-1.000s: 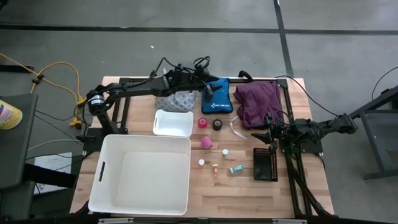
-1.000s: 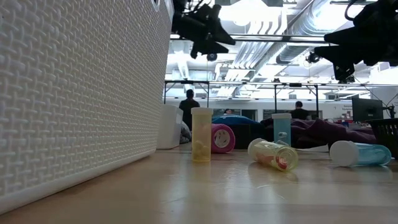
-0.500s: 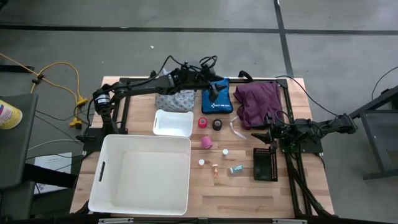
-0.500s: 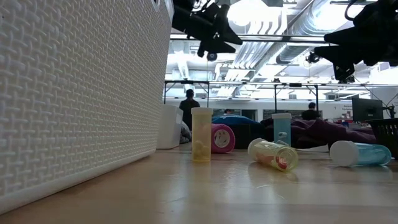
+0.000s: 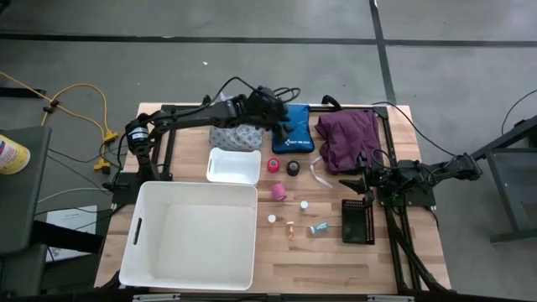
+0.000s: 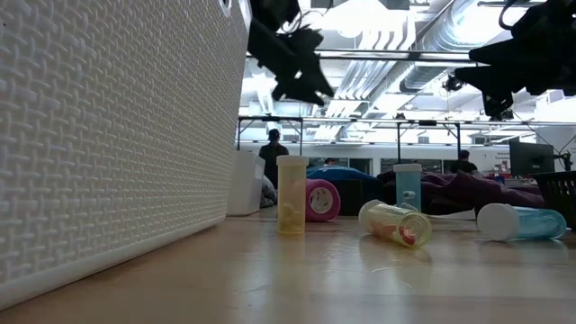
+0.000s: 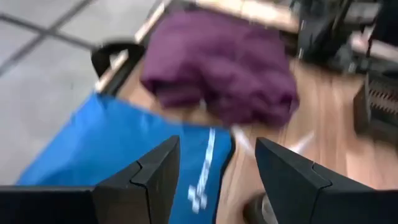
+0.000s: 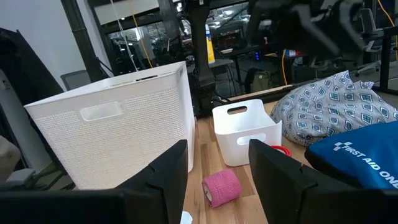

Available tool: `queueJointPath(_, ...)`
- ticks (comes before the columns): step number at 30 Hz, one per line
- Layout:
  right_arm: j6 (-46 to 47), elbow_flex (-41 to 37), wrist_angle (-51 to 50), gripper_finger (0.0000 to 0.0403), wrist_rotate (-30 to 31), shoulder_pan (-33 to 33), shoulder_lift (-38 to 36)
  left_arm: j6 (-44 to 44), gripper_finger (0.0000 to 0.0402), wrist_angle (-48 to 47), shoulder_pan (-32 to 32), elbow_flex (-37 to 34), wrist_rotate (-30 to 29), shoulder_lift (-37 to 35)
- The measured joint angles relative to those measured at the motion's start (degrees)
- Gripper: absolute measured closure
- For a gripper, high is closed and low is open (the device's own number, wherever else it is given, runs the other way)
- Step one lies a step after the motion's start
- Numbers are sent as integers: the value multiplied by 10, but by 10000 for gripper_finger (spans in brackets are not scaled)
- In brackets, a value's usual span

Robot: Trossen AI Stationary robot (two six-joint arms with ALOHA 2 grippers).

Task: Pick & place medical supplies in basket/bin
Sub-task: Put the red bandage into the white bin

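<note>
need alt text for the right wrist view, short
Past the right end effector, whose open fingers hold nothing, a large white woven bin stands beside a small white handled bin on the wooden table. A pink tape roll lies nearest, with a grey-white patterned cloth and blue pouch alongside.

A wooden table (image 5: 327, 252) is seen. On it are laid a large white basket (image 5: 189, 235), a small white bin (image 5: 233, 166), a patterned cloth (image 5: 235, 134), a blue pouch (image 5: 294, 130), a purple cloth (image 5: 346, 138), tape rolls (image 5: 278, 192), vials (image 5: 317, 228) and a black rack (image 5: 357, 221). The blue pouch and purple cloth are seen just ahead of the left jaws; the small bin is seen ahead of the right jaws.
</note>
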Motion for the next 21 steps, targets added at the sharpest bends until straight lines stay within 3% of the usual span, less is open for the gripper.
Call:
queueJointPath(10, 0, 0, 0, 245, 0, 0, 0, 29, 199, -143, -17, 0, 10, 0)
queueJointPath(21, 0, 0, 0, 245, 0, 0, 0, 29, 199, -160, -27, 0, 19, 0)
